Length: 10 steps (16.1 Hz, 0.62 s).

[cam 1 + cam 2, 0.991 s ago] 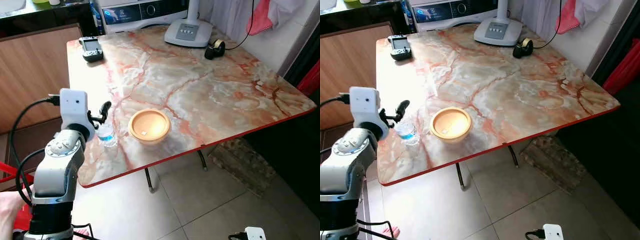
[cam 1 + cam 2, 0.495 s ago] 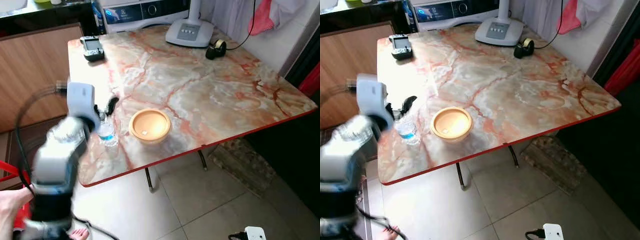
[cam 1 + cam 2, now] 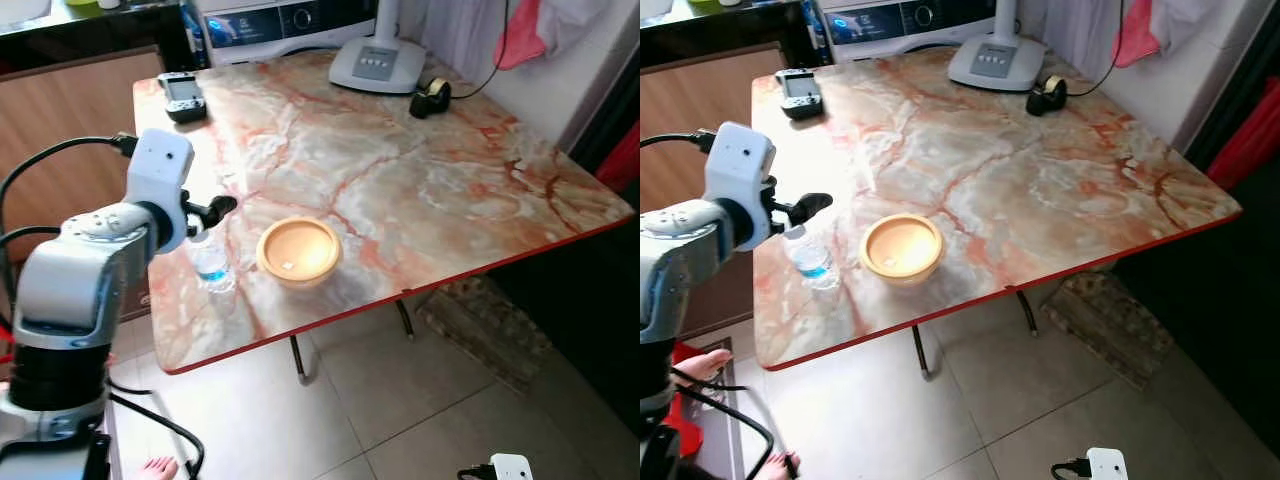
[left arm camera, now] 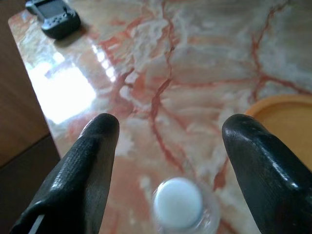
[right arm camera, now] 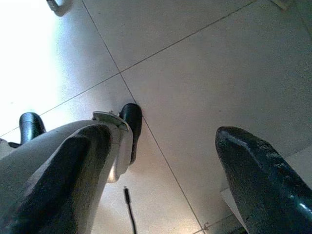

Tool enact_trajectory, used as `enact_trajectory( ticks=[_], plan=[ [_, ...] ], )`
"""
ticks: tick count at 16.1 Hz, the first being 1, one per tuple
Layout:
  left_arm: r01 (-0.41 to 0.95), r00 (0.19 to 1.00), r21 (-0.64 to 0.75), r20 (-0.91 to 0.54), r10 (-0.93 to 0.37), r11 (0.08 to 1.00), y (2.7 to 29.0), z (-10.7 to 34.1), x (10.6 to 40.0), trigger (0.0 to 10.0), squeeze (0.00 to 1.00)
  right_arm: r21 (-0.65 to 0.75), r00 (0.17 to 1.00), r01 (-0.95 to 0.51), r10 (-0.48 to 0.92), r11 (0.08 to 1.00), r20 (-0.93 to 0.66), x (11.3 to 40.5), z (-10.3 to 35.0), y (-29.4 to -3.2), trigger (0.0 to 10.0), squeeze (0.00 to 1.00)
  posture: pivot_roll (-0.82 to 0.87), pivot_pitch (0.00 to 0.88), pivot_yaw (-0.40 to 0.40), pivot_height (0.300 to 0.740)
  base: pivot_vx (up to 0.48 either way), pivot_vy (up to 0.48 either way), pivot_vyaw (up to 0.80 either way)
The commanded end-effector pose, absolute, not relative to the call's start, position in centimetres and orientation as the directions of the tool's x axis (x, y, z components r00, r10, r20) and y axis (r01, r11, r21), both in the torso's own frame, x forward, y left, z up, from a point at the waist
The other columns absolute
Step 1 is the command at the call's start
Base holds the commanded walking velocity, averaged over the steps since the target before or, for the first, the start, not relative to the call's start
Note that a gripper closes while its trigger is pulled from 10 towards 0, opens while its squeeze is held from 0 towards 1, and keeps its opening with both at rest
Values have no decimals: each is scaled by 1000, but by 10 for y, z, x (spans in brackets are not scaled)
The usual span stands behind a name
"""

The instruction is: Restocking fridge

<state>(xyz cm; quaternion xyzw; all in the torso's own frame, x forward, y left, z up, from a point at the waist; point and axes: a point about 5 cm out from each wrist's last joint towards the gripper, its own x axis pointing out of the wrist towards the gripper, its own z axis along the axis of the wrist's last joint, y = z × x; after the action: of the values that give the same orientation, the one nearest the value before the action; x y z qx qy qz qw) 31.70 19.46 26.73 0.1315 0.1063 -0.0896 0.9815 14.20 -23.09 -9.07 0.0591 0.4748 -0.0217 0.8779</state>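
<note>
Both head views look forward and down from above the near corner of the pink-veined marble desk (image 3: 420, 190), taking in its whole top and the grey tiled floor (image 3: 970, 400) beneath. The left wrist view sits close above the same desk, facing along the left pincer (image 4: 168, 141) towards the small clear plastic water bottle (image 4: 178, 204) and the round orange bowl (image 3: 298, 251). The right wrist view faces down at the floor.

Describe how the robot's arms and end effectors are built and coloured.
The left arm is silver-grey metal over a black joint, with a white boxy wrist module and a black cable looping off it. Its end effector has two long, rounded matte-black fingers. The right end effector has the same black fingers.
</note>
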Motion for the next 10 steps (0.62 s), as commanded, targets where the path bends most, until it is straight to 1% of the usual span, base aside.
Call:
enact_trajectory(
  ticks=[1,6,10],
  plan=[
    [210,951,244,-274,-140,947,199,265,315,10000,0,82,525,105,14,991,-851,135,-93,-232,10000,0,133,129,-14,740,0,0,0],
    [220,933,186,-327,-151,958,199,252,315,10000,0,84,523,103,18,991,-852,135,-93,-232,10000,0,132,133,-14,740,0,0,0],
    [232,937,147,-300,-180,961,196,250,317,10000,0,80,522,104,14,991,-853,134,-93,-233,10000,0,124,136,-19,740,0,0,0]
  ],
)
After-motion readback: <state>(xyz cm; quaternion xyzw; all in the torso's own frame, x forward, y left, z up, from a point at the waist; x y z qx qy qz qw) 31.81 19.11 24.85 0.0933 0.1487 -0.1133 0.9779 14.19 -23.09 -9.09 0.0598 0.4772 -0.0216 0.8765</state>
